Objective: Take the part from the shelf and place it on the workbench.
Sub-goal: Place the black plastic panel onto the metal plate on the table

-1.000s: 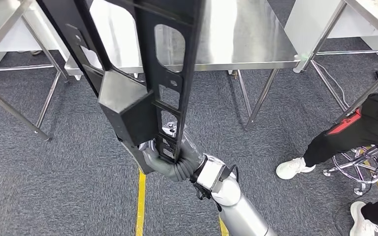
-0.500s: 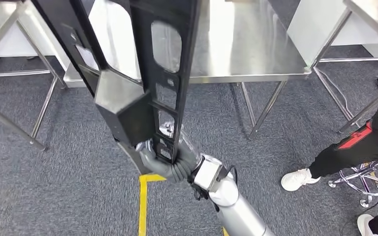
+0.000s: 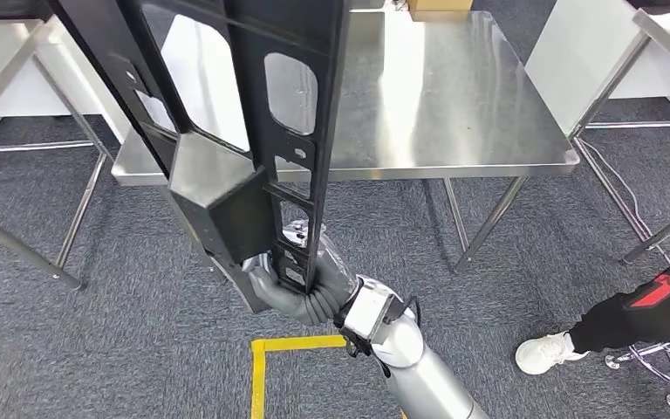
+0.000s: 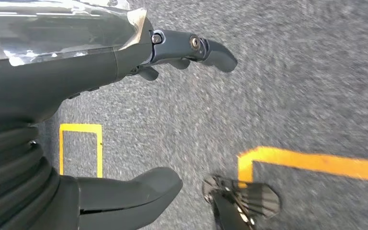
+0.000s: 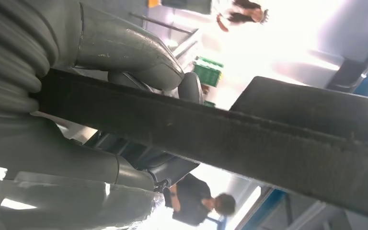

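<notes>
- Right hand [image 3: 292, 275], seen from the head camera, grips the lower end of a long black frame part [image 3: 253, 131]; its grey fingers wrap the part's bottom rail, and the silver forearm rises from the lower edge of the picture.
- From the right wrist camera, the thumb and fingers [image 5: 124, 52] close around a dark bar of the part [image 5: 230, 139], so the hold looks firm.
- The part stands nearly upright, leaning a little to the left, with its top beyond the upper edge of the head view. It hangs in the air in front of the workbench's [image 3: 454, 105] near edge and touches nothing but the hand.
- Compared with one second ago, the whole scene has slid downward: more of the steel workbench top shows, a yellow floor marking's [image 3: 297, 345] corner has come into sight, and the seated person's white shoe [image 3: 545, 353] sits lower right. That is the camera moving, likely the robot stepping toward the bench; the grip looks unchanged.
- Left hand [image 4: 124, 124] hangs over grey carpet with its fingers apart, holding nothing.
- Judging by this, carrying is nearly finished and setting the part on the workbench remains.
</notes>
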Robot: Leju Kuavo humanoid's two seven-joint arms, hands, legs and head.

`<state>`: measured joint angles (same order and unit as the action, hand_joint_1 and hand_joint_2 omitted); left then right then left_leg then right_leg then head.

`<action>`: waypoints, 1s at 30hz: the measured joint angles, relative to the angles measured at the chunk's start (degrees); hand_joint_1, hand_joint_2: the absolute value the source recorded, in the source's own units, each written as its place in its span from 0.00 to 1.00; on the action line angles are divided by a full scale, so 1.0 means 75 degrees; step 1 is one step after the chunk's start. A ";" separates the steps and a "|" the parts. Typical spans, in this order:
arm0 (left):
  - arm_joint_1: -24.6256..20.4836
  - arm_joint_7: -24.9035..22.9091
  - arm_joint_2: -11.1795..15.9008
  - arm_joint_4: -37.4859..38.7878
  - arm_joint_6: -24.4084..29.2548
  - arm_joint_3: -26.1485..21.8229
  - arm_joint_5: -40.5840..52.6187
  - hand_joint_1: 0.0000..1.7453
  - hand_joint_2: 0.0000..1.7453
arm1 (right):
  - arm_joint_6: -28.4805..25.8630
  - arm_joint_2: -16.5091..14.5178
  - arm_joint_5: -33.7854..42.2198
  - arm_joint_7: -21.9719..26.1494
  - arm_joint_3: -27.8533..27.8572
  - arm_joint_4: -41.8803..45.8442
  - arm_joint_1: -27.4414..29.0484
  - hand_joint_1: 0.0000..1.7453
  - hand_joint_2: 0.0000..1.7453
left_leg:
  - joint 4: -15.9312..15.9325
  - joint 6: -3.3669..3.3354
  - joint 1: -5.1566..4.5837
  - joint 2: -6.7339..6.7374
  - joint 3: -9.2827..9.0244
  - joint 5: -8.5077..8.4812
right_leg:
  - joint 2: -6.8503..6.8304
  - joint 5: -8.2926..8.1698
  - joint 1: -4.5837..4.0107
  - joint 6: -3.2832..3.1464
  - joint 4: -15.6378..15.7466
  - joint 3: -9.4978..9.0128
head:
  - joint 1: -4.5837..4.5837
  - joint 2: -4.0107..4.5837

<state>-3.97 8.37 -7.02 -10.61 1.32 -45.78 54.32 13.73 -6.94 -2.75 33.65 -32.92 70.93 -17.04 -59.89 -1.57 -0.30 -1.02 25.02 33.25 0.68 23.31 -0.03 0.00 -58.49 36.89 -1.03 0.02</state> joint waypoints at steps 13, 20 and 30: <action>0.0096 -0.0015 0.0030 0.0007 0.0002 0.0001 0.0020 0.00 1.00 | -0.0022 -0.0044 0.0002 0.0001 0.0000 -0.0106 -0.0025 1.00 1.00 | -0.0088 0.0069 0.0115 0.0146 0.1748 -0.1175 | 0.0096 0.1211 0.0069 0.0258 0.0000 -0.1405 | 0.0005 0.0000; 0.0065 -0.0020 0.0033 0.0001 0.0002 -0.0008 0.0015 0.00 1.00 | -0.0031 -0.0032 0.0017 0.0012 -0.0001 -0.0124 -0.0062 1.00 1.00 | 0.0153 -0.0203 0.0102 0.0072 0.1113 -0.0801 | 0.0003 0.1652 0.0076 0.0232 -0.2222 0.0229 | -0.0051 0.0000; 0.0041 -0.0009 -0.0005 -0.0003 -0.0001 -0.0055 0.0017 0.00 1.00 | -0.0073 -0.0041 0.0044 0.0003 -0.0003 -0.0211 -0.0100 1.00 1.00 | -0.0022 -0.0008 0.0039 0.0043 0.0128 -0.0088 | -0.0053 0.0087 -0.0038 0.0034 0.0003 -0.0014 | -0.0033 0.0000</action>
<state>-3.66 8.31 -7.05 -10.63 1.31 -46.20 54.45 13.18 -7.25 -2.42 33.68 -32.94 69.35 -17.79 -60.06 -1.63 -0.01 -0.70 25.98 32.58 0.28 23.97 -0.32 0.26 -58.47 36.78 -1.28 0.02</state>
